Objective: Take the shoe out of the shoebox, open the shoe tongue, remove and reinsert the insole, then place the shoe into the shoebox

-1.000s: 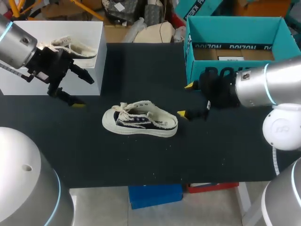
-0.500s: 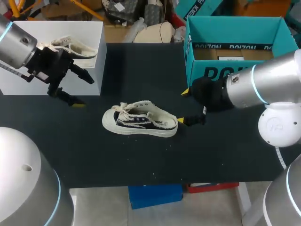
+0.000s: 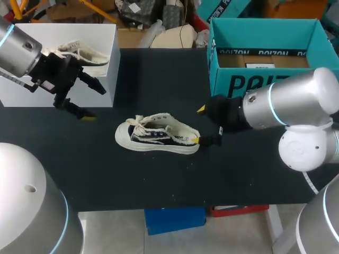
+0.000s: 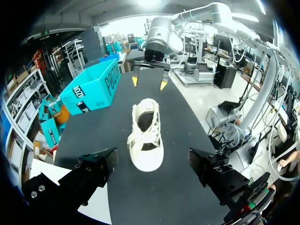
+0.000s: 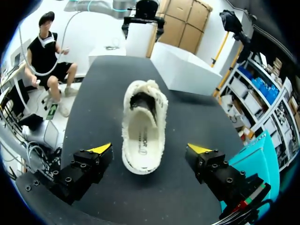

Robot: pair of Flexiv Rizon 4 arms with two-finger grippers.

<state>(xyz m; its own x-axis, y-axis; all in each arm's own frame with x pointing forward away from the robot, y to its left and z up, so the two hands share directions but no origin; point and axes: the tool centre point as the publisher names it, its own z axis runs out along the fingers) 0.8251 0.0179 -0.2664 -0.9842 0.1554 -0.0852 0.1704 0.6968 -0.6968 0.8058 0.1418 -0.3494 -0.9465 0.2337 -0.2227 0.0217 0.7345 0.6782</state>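
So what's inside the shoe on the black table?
Inside the shoe a pale insole lies flat, with print on it. Toward the toe it runs into a dark hollow under the laces, so that end is hidden.

Large black letters run along the outer front wall of the teal shoebox (image 3: pixel 233 84), and the right arm (image 3: pixel 296 103) hides the later part of them. The left wrist view shows the same lettering on two of the box's outer walls. A dark band (image 3: pixel 262 52) along the inside of the back wall carries smaller white letters, with the word repeated. A white label (image 3: pixel 259 65) lies on the box's cardboard floor, its print too small to make out. The shoe (image 3: pixel 157 133) on the bench (image 3: pixel 159 180) has a small dark mark printed on its insole (image 5: pixel 140 136). It shows in the right wrist view but is too small to read.
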